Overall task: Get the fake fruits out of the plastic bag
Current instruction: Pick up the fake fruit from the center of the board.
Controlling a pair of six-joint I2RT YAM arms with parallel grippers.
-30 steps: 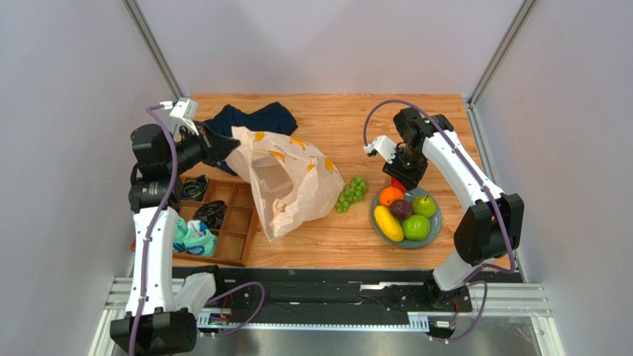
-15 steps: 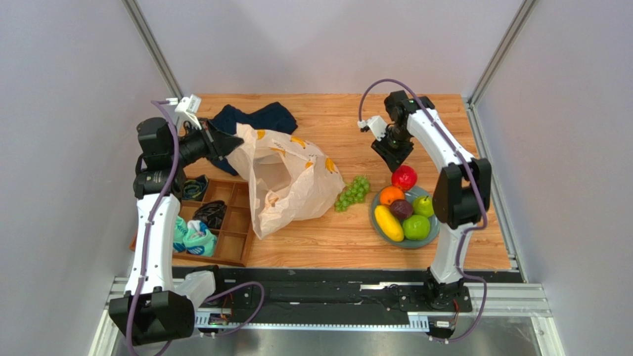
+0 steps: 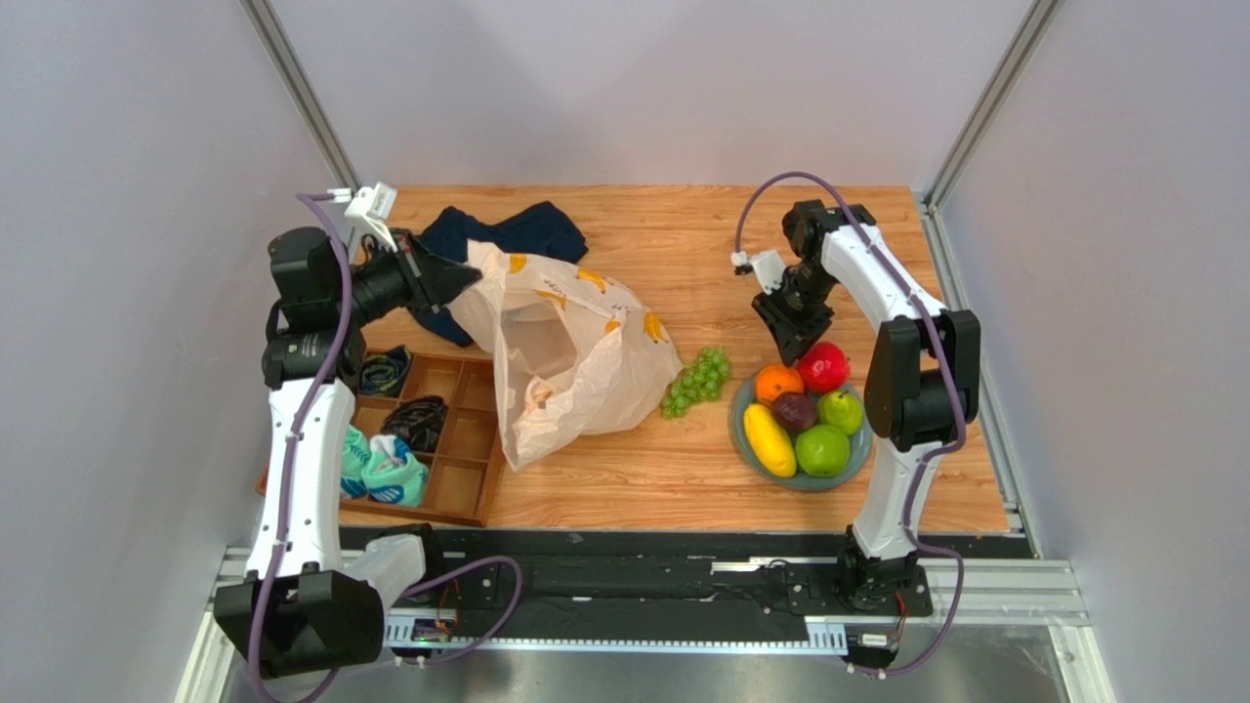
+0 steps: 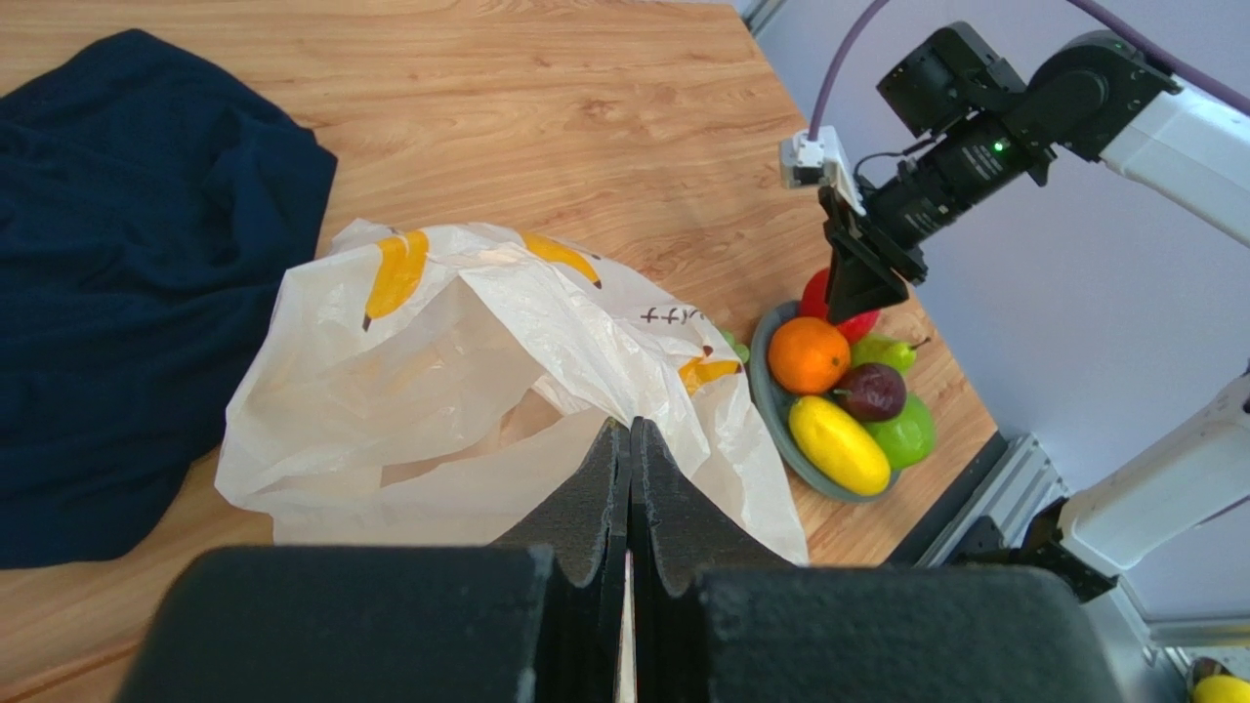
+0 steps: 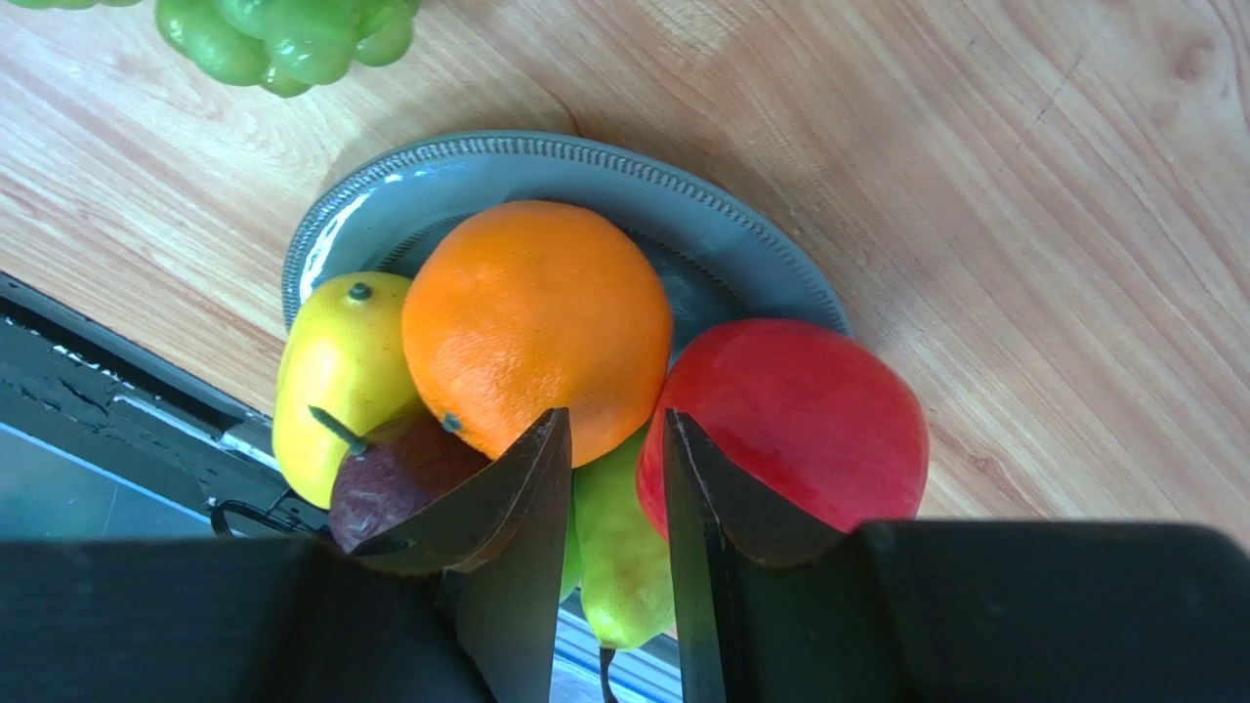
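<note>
My left gripper (image 3: 449,279) is shut on the rim of the cream plastic bag (image 3: 580,359), holding it raised with the mouth open; in the left wrist view the fingertips (image 4: 631,428) pinch the film. The green grape bunch (image 3: 697,377) lies on the table beside the bag. On the grey plate (image 3: 797,482) sit a red apple (image 3: 823,366), an orange (image 3: 773,384), a plum (image 3: 794,412), a yellow fruit (image 3: 766,440) and two green fruits. My right gripper (image 5: 616,422) hovers just over the orange (image 5: 536,322) and red apple (image 5: 800,418), jaws slightly apart and holding nothing.
A dark navy cloth (image 3: 499,235) lies at the back left, behind the bag. A wooden compartment tray (image 3: 448,440) holding teal socks stands at the near left. The plate lies close to the table's right and near edges.
My right gripper came down beside the red apple. The apple now sits further right on the plate. The left gripper keeps the bag raised.
</note>
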